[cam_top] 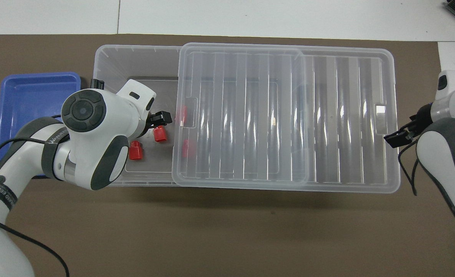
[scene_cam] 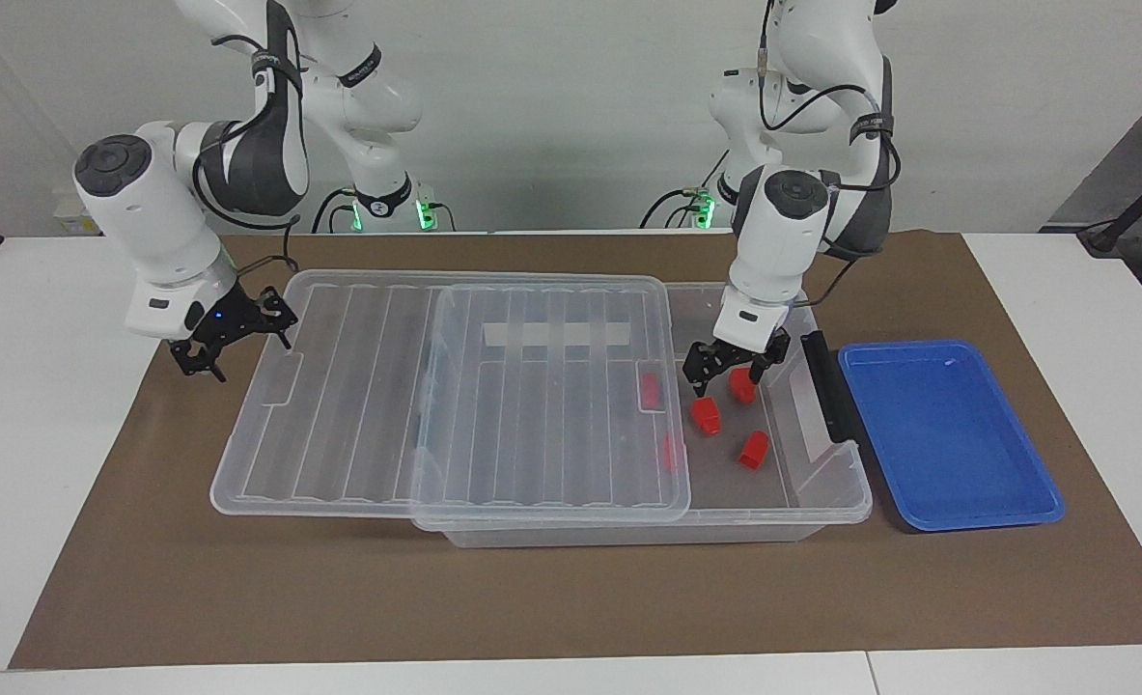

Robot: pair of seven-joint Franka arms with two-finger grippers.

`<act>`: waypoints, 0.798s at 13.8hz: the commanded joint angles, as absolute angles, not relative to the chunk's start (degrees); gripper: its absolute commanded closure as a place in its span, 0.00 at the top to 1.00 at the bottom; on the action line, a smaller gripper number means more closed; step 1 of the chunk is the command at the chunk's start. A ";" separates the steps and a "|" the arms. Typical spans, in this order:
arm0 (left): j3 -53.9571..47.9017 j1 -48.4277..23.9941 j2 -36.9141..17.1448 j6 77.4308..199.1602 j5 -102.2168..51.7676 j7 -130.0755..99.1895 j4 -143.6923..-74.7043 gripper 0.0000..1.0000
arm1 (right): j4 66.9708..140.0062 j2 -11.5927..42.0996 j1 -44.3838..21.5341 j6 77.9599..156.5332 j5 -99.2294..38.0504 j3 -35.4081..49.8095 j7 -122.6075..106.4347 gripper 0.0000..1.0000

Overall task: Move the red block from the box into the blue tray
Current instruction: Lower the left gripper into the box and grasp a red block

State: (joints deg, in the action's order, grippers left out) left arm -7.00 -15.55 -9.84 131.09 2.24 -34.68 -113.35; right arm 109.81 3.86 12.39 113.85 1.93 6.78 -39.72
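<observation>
The clear box (scene_cam: 628,533) lies along the table, its ribbed lid (scene_cam: 532,405) slid toward the right arm's end, so the end by the blue tray (scene_cam: 947,434) is uncovered. Three red blocks lie there in the box: one (scene_cam: 742,384) nearest the robots, one (scene_cam: 706,415) and one (scene_cam: 753,449). Two more (scene_cam: 650,389) show through the lid. My left gripper (scene_cam: 725,375) is open, over the box, its fingers above and beside the nearest block. My right gripper (scene_cam: 196,359) is at the lid's end rim. The blue tray holds nothing.
A brown mat (scene_cam: 571,598) covers the table under everything. The box's black latch (scene_cam: 826,386) stands between the open end and the tray. In the overhead view the left arm (cam_top: 89,134) hides part of the tray (cam_top: 31,96) and one block.
</observation>
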 commanded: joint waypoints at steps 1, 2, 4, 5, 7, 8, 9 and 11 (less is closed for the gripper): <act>-6.15 -17.05 -11.33 133.59 3.52 -36.56 -114.08 0.99 | 110.74 3.25 13.62 114.17 2.55 7.12 -41.92 1.00; -6.15 -17.14 -12.03 134.46 3.52 -36.56 -114.08 0.98 | 110.74 3.25 13.62 114.17 2.55 7.12 -41.92 1.00; -6.15 -17.92 -13.53 135.61 3.52 -36.65 -114.00 0.98 | 110.66 3.25 13.62 114.08 2.55 7.12 -41.84 1.00; -6.07 -18.19 -14.23 135.96 3.60 -36.82 -113.99 0.98 | 110.65 3.25 13.80 114.08 2.55 7.12 -41.75 1.00; -6.07 -18.19 -14.59 136.14 3.60 -37.18 -114.08 0.98 | 110.65 3.25 14.76 114.17 2.55 7.12 -41.92 1.00; -6.15 -18.19 -14.68 136.14 3.60 -37.18 -114.17 0.98 | 110.65 3.25 14.94 114.17 2.55 7.12 -42.10 1.00; -6.15 -18.11 -14.68 136.14 3.60 -37.18 -114.69 0.98 | 110.65 3.25 14.94 114.08 2.55 7.12 -42.45 1.00; -6.06 -17.67 -14.59 136.14 3.60 -37.18 -115.48 0.97 | 110.65 3.25 15.03 114.17 2.55 7.03 -42.89 1.00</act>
